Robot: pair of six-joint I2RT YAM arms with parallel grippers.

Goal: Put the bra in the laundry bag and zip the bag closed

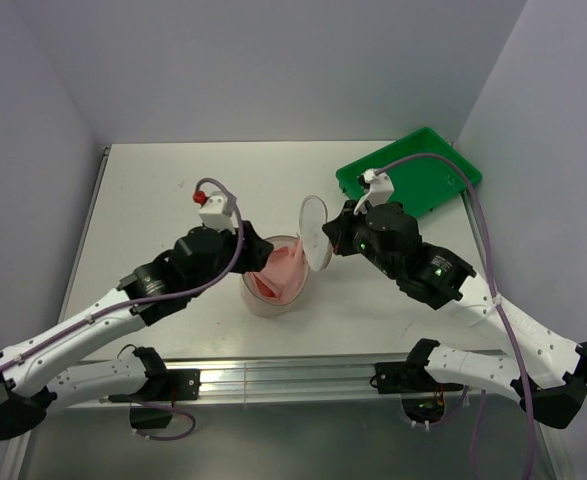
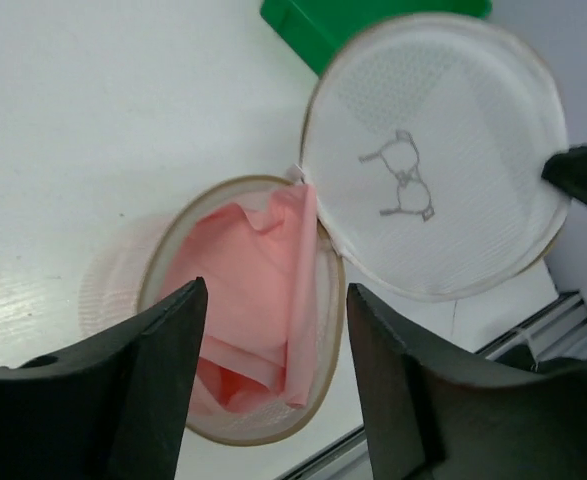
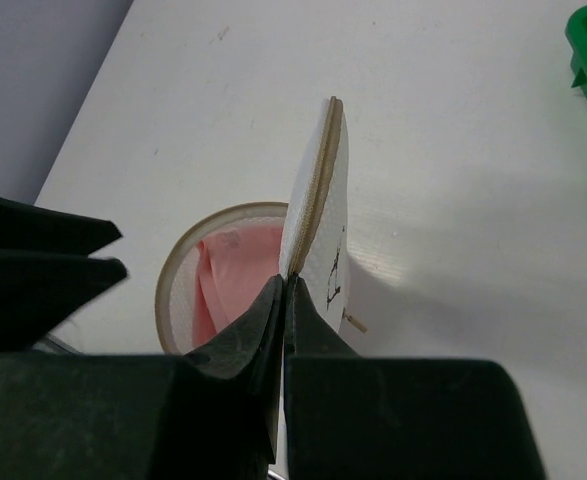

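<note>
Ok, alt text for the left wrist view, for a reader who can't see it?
The pink bra lies crumpled inside the lower half of the round mesh laundry bag on a white table, framed by the open dark jaws of the left gripper. The bag's other half stands open to the right, with the corner of a green tray beyond.

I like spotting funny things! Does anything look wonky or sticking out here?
Yes, a little. The bra sits in the laundry bag, but one pink fold rides up along the rim near the hinge, where the zip might catch it. The right gripper holds the bag's lid upright by its edge.
</note>
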